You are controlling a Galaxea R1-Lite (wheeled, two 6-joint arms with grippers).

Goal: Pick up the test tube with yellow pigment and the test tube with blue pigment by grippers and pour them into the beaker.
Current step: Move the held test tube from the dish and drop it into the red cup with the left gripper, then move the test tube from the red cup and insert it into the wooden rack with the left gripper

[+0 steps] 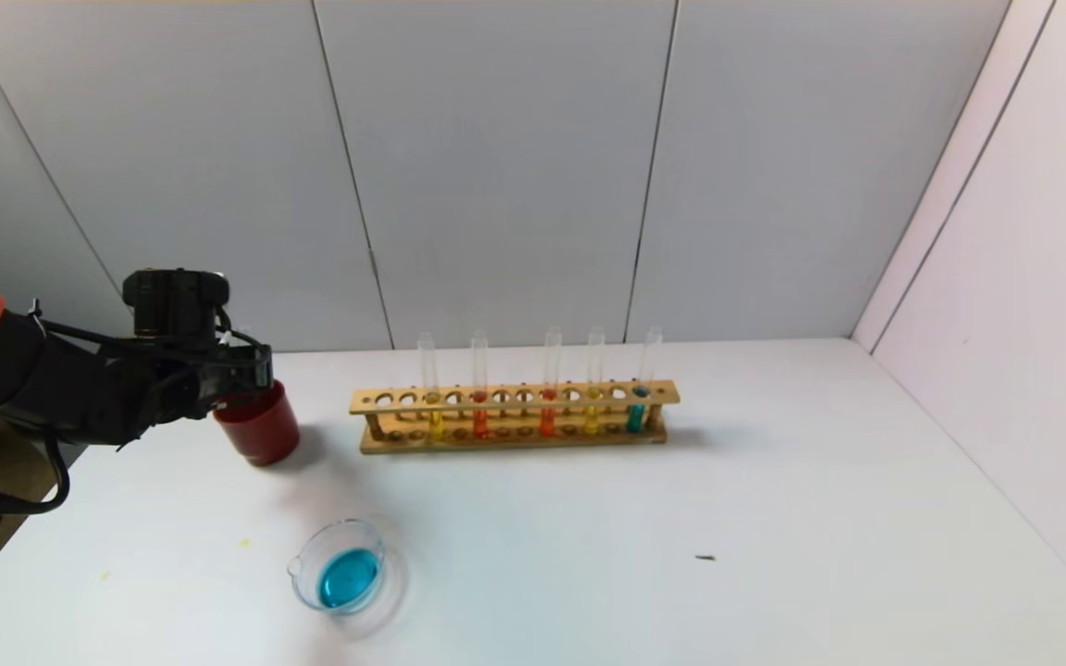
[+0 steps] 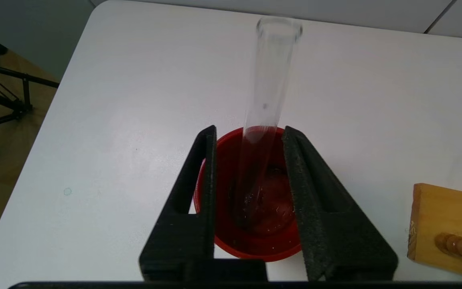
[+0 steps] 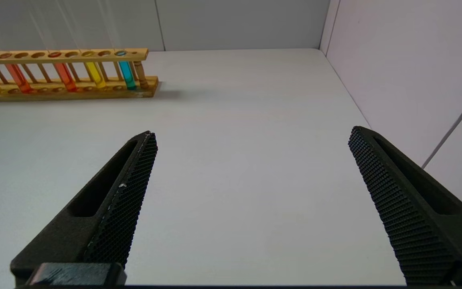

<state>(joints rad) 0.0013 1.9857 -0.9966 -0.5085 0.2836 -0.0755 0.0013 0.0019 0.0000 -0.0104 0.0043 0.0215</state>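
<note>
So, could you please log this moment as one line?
left gripper: open over red cup; empty tube: in cup; beaker: blue liquid; right gripper: open, parked

A white table (image 1: 774, 518) stands against grey wall panels (image 1: 496, 166), evenly lit.

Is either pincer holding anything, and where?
Nothing. An empty tube stands in the red cup between the parted jaws of the left pincer; right pincer empty.

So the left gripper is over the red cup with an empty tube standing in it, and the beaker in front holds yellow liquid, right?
Not quite: the beaker holds blue liquid, not yellow, as the head view shows. The rest stands: the left gripper is over the red cup, with an empty tube standing in it.
</note>
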